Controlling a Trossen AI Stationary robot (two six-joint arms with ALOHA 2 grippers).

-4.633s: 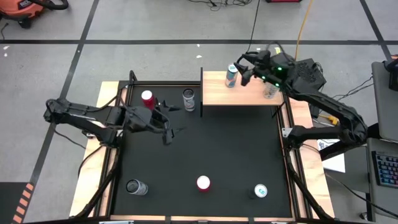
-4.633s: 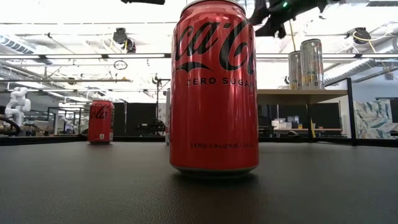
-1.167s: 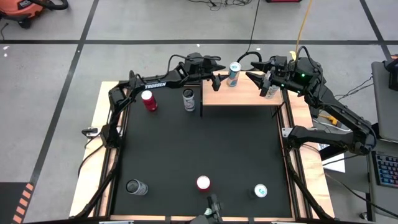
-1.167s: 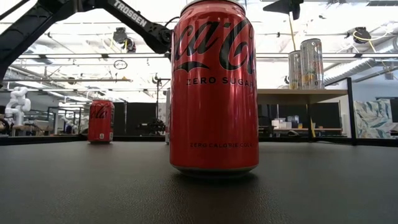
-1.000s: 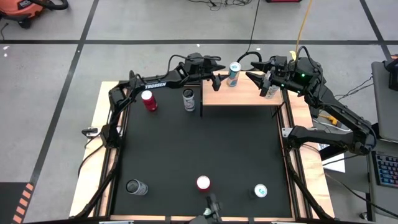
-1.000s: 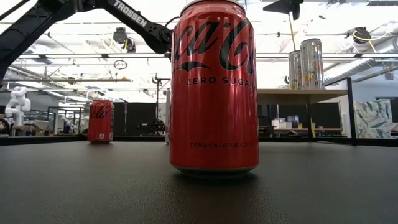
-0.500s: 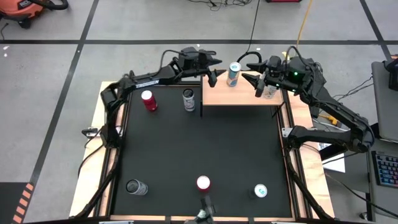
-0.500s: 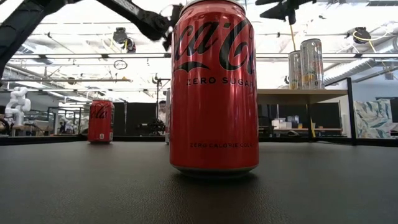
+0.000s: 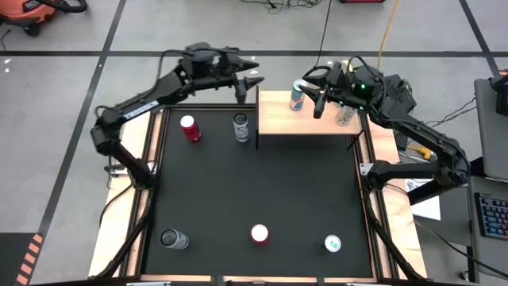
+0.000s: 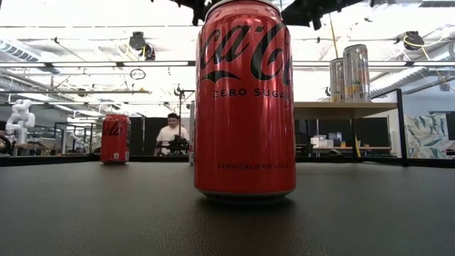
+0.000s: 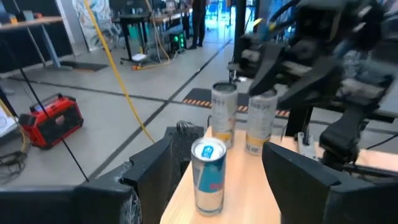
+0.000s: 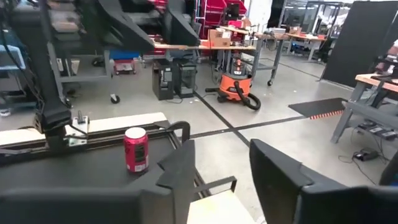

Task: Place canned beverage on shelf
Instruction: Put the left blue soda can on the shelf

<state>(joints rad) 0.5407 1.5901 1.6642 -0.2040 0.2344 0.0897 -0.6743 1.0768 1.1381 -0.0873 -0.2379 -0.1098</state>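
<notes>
Low view shows a person (image 10: 170, 131)

The shelf (image 9: 305, 119) stood at the table's (image 9: 262, 191) far right corner, with three cans (image 9: 297, 96) on it. Two cans (image 9: 189, 128) stood on the table left of the shelf, three (image 9: 259, 234) along the near edge. Both grippers hung over the far edge, left gripper (image 9: 252, 83) left of the shelf, right gripper (image 9: 316, 97) above it.

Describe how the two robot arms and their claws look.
Both arms are dark, jointed links with black cables looped near the wrists. The left arm has faint white lettering along one link; the right arm shows a small green light near its wrist. Each claw, left claw and right claw, has two dark, flat, angular fingers.
</notes>
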